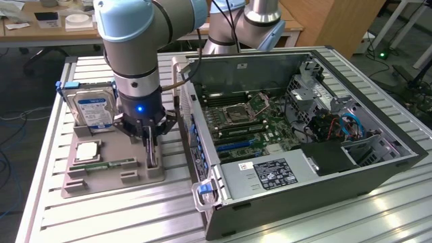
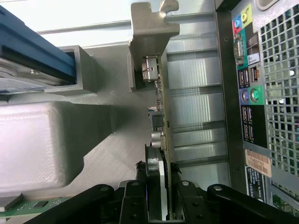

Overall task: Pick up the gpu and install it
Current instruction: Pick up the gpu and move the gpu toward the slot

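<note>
The gpu stands on its long edge in the grey tray, beside the open computer case. Its silver end bracket rises at the far end, next to the case wall. My gripper reaches straight down over the near end of the card. In the wrist view the gripper has a black finger on each side of the card and cooler, shut on it. Whether the card has left its slot cannot be told.
The tray also holds an upright silver hard drive with a blue-white label, a narrow green memory stick and a square chip. The case's rear ports lie close to the card. The motherboard is exposed inside.
</note>
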`<control>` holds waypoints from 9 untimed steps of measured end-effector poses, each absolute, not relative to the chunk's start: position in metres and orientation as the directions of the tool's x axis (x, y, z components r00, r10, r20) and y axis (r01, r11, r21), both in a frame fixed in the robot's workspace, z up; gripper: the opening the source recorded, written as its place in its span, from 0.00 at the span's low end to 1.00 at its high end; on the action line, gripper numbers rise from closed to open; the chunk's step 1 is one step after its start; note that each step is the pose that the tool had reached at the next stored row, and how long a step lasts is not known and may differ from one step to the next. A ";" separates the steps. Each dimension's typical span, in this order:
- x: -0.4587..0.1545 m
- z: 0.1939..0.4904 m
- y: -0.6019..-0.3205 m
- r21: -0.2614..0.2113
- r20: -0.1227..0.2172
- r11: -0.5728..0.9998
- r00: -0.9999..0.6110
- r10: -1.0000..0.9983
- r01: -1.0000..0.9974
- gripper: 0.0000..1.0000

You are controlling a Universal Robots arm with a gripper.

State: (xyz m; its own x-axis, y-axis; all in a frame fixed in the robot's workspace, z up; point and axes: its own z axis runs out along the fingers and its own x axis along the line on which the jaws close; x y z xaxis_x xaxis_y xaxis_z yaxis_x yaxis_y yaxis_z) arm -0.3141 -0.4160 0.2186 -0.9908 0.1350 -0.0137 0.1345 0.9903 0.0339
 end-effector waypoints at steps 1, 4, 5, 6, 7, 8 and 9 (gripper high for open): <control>-0.314 0.221 -0.416 0.034 -0.014 0.990 -0.991 0.135 0.134 0.29; -0.314 0.233 -0.416 0.034 -0.014 0.990 -0.991 0.135 0.134 0.29; -0.314 0.237 -0.416 0.034 -0.014 0.990 -0.991 0.135 0.134 0.29; -0.314 0.241 -0.416 0.034 -0.014 0.990 -0.991 0.135 0.134 0.29; -0.314 0.244 -0.416 0.034 -0.014 0.990 -0.991 0.135 0.134 0.29; -0.314 0.248 -0.416 0.034 -0.014 0.990 -0.991 0.135 0.134 0.29; -0.314 0.251 -0.416 0.034 -0.014 0.990 -0.991 0.135 0.134 0.29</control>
State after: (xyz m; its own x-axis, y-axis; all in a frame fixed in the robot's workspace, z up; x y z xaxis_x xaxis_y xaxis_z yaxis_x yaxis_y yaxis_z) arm -0.3140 -0.4160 0.2510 -0.9908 0.1350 -0.0138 0.1344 0.9903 0.0339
